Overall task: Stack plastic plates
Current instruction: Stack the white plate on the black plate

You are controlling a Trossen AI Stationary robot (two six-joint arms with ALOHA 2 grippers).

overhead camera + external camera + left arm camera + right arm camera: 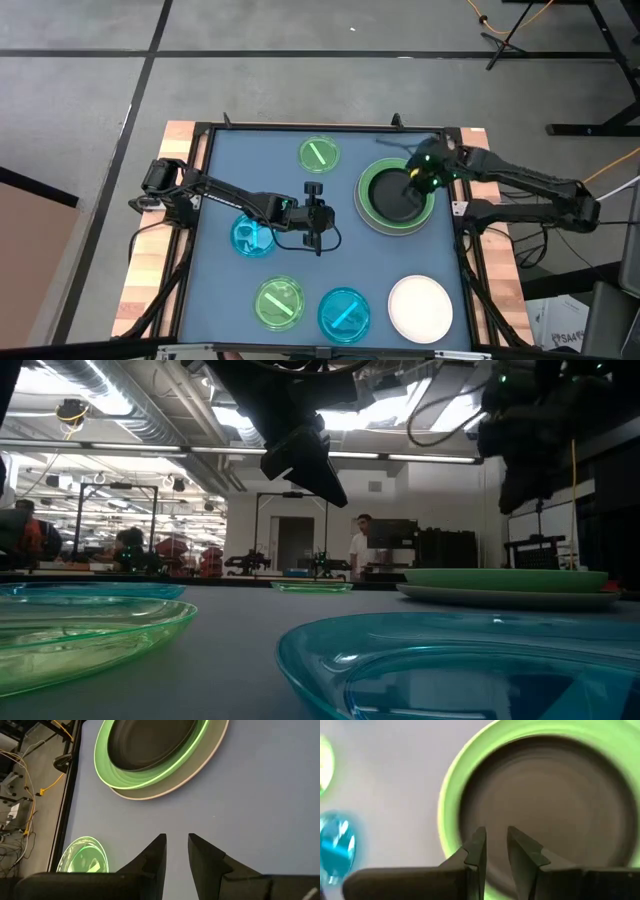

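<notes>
Partly hidden — black plate (395, 195) beneath the right end effector (416, 181).

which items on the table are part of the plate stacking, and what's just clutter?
Job: stack of grey plate, light green plate, black plate; white plate; blue plates; green plates; left gripper; right gripper.

Clutter: none on the table mat; only room background.

- Bare tabletop (330, 262) lies open between the three-plate stack (397, 197) and the front-row plates.
- The left end effector (314, 240) hangs mid-table, blocking the centre lane.
- The blue plate (252, 237) sits under the left arm.
</notes>
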